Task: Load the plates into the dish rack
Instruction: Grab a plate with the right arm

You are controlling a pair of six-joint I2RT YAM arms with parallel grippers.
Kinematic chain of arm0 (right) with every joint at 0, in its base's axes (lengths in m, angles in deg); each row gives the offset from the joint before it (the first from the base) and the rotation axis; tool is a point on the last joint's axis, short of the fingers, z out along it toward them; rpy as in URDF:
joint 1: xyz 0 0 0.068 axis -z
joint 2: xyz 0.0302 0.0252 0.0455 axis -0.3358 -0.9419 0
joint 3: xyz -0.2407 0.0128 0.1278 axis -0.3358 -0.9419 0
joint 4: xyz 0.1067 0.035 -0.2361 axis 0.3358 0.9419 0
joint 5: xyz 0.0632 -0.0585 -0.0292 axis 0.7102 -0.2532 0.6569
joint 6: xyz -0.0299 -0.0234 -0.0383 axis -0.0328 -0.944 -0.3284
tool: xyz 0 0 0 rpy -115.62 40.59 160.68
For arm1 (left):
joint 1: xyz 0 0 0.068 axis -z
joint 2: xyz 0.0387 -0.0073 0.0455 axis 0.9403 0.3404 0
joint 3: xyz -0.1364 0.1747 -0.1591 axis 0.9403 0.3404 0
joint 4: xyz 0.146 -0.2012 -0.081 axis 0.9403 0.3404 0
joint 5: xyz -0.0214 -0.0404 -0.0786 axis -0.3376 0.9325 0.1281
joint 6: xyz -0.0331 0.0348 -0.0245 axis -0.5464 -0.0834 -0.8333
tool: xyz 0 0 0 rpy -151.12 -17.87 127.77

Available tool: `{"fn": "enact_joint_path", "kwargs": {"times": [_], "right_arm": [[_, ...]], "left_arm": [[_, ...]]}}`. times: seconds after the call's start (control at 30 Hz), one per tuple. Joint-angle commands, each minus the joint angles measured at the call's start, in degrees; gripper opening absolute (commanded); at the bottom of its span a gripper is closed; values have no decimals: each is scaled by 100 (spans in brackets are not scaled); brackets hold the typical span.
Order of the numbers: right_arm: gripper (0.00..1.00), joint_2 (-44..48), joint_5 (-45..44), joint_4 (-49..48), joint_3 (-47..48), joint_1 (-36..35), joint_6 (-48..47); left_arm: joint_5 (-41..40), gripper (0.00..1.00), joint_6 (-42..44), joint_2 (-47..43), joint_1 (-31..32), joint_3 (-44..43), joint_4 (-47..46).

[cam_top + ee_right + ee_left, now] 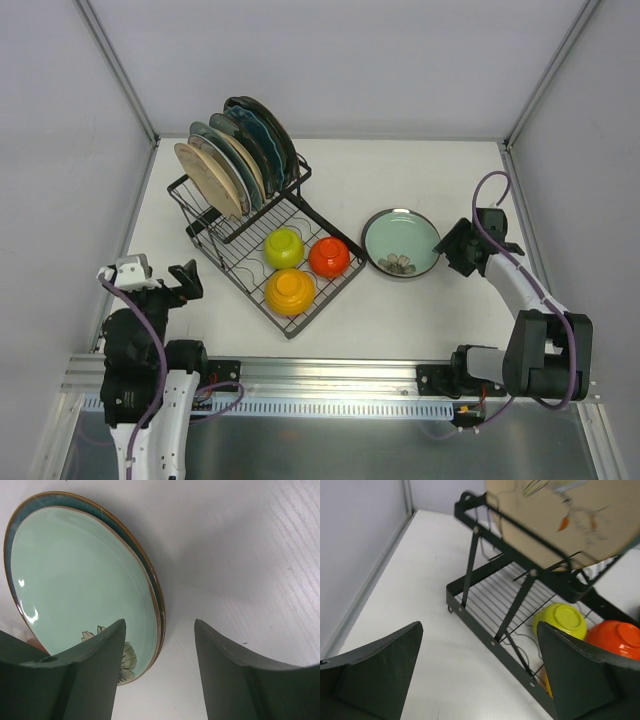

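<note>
Several plates (pixel 235 160) stand on edge in the raised slots of the black wire dish rack (pixel 240 283); the tan front of the nearest plate (pixel 560 515) fills the top of the left wrist view. A mint green plate (pixel 400 240) with a dark rim and a flower print lies flat on the table right of the rack. My right gripper (pixel 452 250) is open at its right rim. One finger hangs over the mint green plate (pixel 75 580), the other over bare table, and neither touches it. My left gripper (pixel 188 282) is open and empty, left of the rack.
Three small bowls sit upside down in the rack's lower basket: yellow-green (pixel 284 247), orange-red (pixel 329 257) and yellow-orange (pixel 290 290). The rack's frame bar (pixel 485 635) runs just ahead of my left gripper (pixel 480 625). Grey walls enclose the table on three sides.
</note>
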Motion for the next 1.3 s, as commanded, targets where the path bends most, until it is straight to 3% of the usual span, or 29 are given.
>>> {"fn": "enact_joint_path", "kwargs": {"times": [0.0, 0.33, 0.57, 0.93, 1.07, 1.1, 1.17, 1.2, 1.27], "right_arm": [[61, -76, -39, -105, 244, 31, -35], [62, -191, -189, 132, 481, 22, -149], [64, -199, -409, 203, 552, 31, -158], [66, -437, -400, 256, 719, -22, -44], [66, -507, -417, 300, 833, -31, -44], [66, -533, -443, 335, 851, -31, -62], [66, -542, -461, 361, 894, -31, -88], [66, -551, -470, 387, 903, -31, -97], [66, -569, -470, 414, 939, -31, -123]], "left_arm": [[1094, 99, 649, -527, 40, -851, -30], [3995, 94, 799, 570, 190, -2099, 129], [4929, 95, -52, 1643, 198, -2514, -503], [5441, 99, -1257, 3498, 426, -3014, -1761], [4432, 99, -1135, 4069, 1803, -3208, -1875], [3681, 99, -926, 4366, 2703, -3260, -1867], [2904, 99, -548, 4737, 3630, -3357, -1875], [2082, 99, -137, 5147, 4505, -3497, -1884], [1584, 99, 252, 5606, 5039, -3691, -1902]]}}
